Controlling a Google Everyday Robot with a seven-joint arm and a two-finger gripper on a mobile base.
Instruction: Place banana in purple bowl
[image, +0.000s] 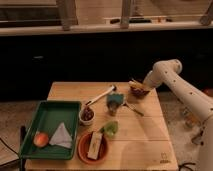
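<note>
The purple bowl (139, 92) stands near the far right edge of the wooden table (145, 140). The banana (134, 85), pale yellow, lies across the bowl's left rim, partly inside it. My gripper (145, 83) is at the end of the white arm (185, 92) that reaches in from the right. It sits just above the bowl's right side, close to the banana. I cannot see whether it touches the banana.
A green tray (47, 112) at the left holds a red-orange apple (40, 139) and a white napkin (62, 135). A white cup-like bowl (87, 115), an orange dish (93, 148), a green item (110, 129), a teal object (115, 100), a white-handled tool (102, 93) and a utensil (132, 107) lie mid-table.
</note>
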